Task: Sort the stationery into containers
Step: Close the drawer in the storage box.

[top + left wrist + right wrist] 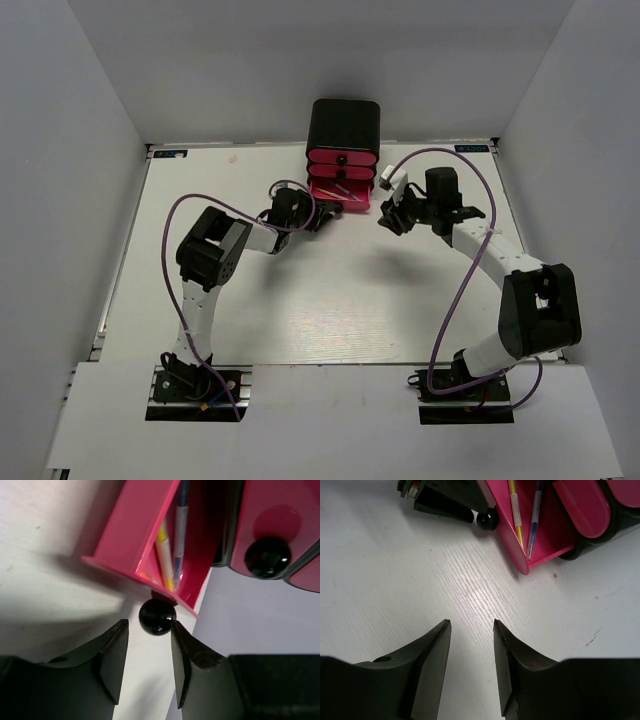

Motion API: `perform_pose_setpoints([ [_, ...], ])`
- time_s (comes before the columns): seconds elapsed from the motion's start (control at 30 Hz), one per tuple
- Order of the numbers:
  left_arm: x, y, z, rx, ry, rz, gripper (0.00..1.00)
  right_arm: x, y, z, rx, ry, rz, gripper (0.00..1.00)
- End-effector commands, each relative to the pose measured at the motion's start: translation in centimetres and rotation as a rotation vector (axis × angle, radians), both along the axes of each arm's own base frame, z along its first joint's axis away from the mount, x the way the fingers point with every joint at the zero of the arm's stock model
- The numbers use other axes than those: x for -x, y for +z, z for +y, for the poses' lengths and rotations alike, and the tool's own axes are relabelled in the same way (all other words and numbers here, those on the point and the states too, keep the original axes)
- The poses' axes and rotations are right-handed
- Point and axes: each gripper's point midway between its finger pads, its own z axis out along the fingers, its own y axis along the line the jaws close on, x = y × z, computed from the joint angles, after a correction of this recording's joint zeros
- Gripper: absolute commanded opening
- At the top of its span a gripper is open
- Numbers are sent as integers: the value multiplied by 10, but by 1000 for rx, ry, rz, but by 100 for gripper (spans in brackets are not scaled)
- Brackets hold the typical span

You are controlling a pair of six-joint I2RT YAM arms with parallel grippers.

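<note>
The black cabinet (343, 122) stands at the table's far middle with three pink drawers. The bottom drawer (340, 194) is pulled out. It holds a thin yellow pen (164, 555) and a thin blue-grey pen (181, 522), both also in the right wrist view (515, 510) (535, 510). My left gripper (322, 215) (149, 623) is open, and the drawer's black knob (157, 617) sits just ahead of its fingertips, not gripped. My right gripper (389, 220) (471, 622) is open and empty over bare table, right of the drawer. The short markers are out of view.
The middle drawer is shut, and its black knob (267, 557) shows above the open drawer. White walls enclose the table on three sides. A purple cable (440, 152) loops from each arm.
</note>
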Motion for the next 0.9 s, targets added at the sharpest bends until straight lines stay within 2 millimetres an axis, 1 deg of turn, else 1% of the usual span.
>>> perform_pose_setpoints([
  [0.0, -16, 23, -7, 52, 24, -71, 50, 2, 11, 1, -34, 16, -28, 46],
  [0.03, -17, 23, -8, 58, 24, -82, 48, 3, 11, 1, -34, 16, -29, 46],
  [0.07, -20, 28, -10, 70, 27, -87, 48, 3, 10, 1, -33, 19, -29, 46],
  [0.1, -20, 23, -9, 66, 27, -79, 48, 3, 10, 0, -34, 17, -27, 46],
  [0.17, -23, 25, -11, 73, 27, -93, 48, 4, 9, 1, -33, 18, -25, 46],
  [0.2, -26, 31, -13, 80, 27, -105, 48, 5, 8, 1, -31, 21, -22, 46],
  [0.3, -30, 33, -15, 89, 30, -104, 48, 6, 6, 1, -31, 22, -17, 46],
  [0.4, -35, 29, -16, 87, 38, -105, 48, 6, 6, 0, -31, 20, -17, 46],
  [0.43, -37, 34, -17, 92, 38, -114, 48, 5, 6, -1, -30, 18, -16, 46],
  [0.5, -40, 33, -17, 90, 47, -117, 47, 6, 5, -1, -27, 17, -14, 46],
  [0.53, -43, 38, -18, 102, 50, -122, 47, 7, 3, -2, -27, 17, -11, 46],
  [0.57, -43, 32, -18, 98, 50, -114, 47, 7, 3, -2, -26, 17, -9, 46],
  [0.63, -48, 43, -21, 110, 50, -135, 47, 7, 2, -3, -21, 16, -10, 46],
  [0.67, -49, 37, -19, 102, 60, -129, 47, 7, 2, -2, -23, 16, -11, 46],
  [0.7, -51, 42, -21, 108, 60, -139, 47, 8, 2, -2, -23, 18, -12, 46],
  [0.8, -56, 41, -23, 118, 63, -138, 47, 7, 1, -4, -20, 13, -10, 46],
  [0.83, -58, 47, -25, 124, 62, -150, 47, 6, 2, -5, -21, 8, -14, 46],
  [0.87, -58, 47, -25, 125, 62, -150, 47, 6, 3, -4, -21, 12, -17, 46],
])
